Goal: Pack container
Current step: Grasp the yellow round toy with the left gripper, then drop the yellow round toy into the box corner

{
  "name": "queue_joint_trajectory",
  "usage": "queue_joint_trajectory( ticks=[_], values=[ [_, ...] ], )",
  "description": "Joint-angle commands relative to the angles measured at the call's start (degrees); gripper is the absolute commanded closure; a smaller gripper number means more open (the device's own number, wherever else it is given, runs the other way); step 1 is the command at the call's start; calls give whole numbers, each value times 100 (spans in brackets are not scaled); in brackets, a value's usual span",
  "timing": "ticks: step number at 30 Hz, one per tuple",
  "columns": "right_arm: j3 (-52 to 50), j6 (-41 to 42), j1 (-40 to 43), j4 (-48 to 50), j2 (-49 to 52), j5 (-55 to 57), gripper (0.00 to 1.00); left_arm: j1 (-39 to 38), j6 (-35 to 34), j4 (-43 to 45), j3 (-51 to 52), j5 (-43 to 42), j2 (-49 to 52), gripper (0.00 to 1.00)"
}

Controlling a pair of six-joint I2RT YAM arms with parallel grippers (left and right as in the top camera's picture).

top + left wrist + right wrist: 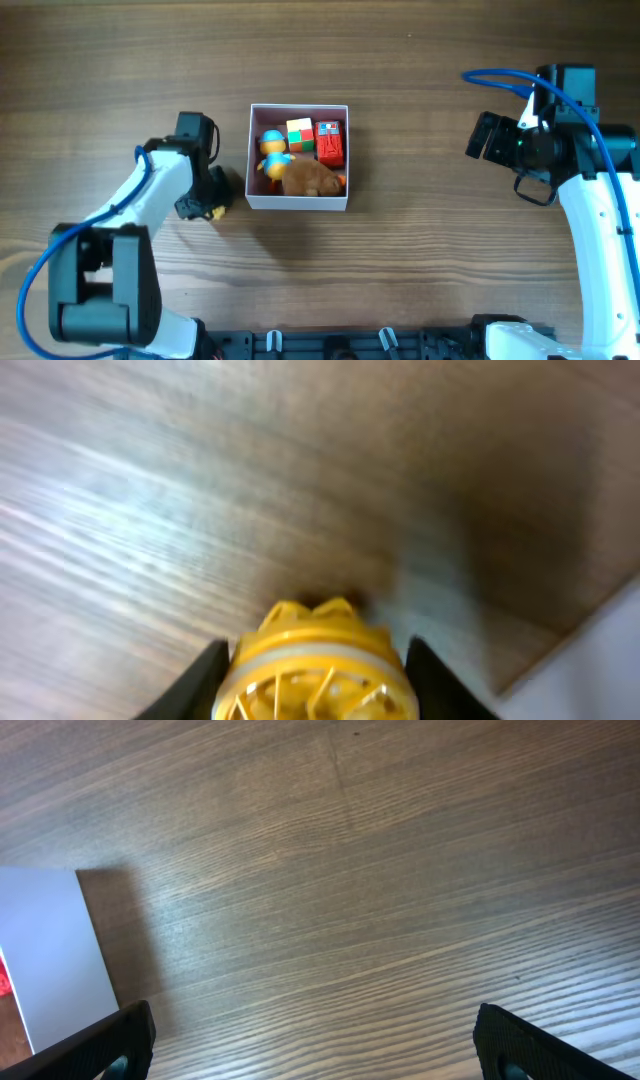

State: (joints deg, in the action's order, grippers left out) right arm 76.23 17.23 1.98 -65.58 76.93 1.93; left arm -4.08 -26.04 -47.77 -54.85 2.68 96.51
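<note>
Now, container: the container (pixel 298 202) sits flat and open-topped on the tabletop (pixel 420 280), roughly midway between the two arms.
Contents: four toys crowd its pink floor. A blue-and-yellow figure (pixel 271 150) lies by the wall facing the left arm, a coloured block (pixel 299 134) and a red toy (pixel 330 142) lie at the back, and a brown plush (pixel 311 177) lies across the front. Little bare floor shows.
Yellow toy: the yellow toy (pixel 315 665) is outside the container, just beside that same wall near its front corner. It is low over the wood, and I cannot tell whether it touches.
Left claw: the left claw (pixel 315 695) is clamped on the yellow toy, with a dark finger at each side of it.
Right claw: the right claw (pixel 320 1050) hangs well off the container's far side, spread wide with nothing between its fingers.
Step, by my judgement: carry the yellow toy over the near wall and set it inside.
Risk, wall: the toy is low and close, so a sideways move without enough lift could catch the thin wall and shove or tip the container.
Risk, grip: the toy looks round and ribbed, so it may slip or twist out.
Risk, crowding: if released onto the figure or the plush, it could roll back out.
</note>
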Motion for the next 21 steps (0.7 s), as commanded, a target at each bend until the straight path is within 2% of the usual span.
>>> queue_joint_trajectory(
  ticks=[1, 5, 6, 7, 9, 13, 17, 18, 19, 21],
  values=[
    [15, -72, 13, 7, 17, -52, 0, -275, 28, -527, -1084, -26, -833, 86],
    [15, -72, 13, 7, 17, -52, 0, -1093, 55, -245, -1491, -2, -1582, 87],
    [15, -72, 13, 7, 17, -52, 0, -1331, 280, -107, -1491, -2, -1615, 88],
    [15, -72, 13, 2, 17, -52, 0, -1606, 568, 0, -1486, 46, -1596, 88],
    [15, -72, 13, -11, 17, -52, 0, -2028, 636, 20, -1480, 354, -1362, 88],
    [15, -74, 13, -44, 17, -52, 0, -2092, 632, -122, -1478, 365, -658, 79],
    [15, -72, 13, -28, 17, -52, 0, -2079, 634, -144, -1480, 365, -490, 48],
    [15, -74, 13, -28, 17, -52, 0, -2079, 634, -146, -1480, 365, -490, 44],
    [15, -74, 13, -28, 17, -52, 0, -2079, 634, -153, -1480, 365, -490, 31],
    [15, -76, 13, -28, 17, -50, 0, -2079, 634, -153, -1482, 365, -511, 14]
  ],
)
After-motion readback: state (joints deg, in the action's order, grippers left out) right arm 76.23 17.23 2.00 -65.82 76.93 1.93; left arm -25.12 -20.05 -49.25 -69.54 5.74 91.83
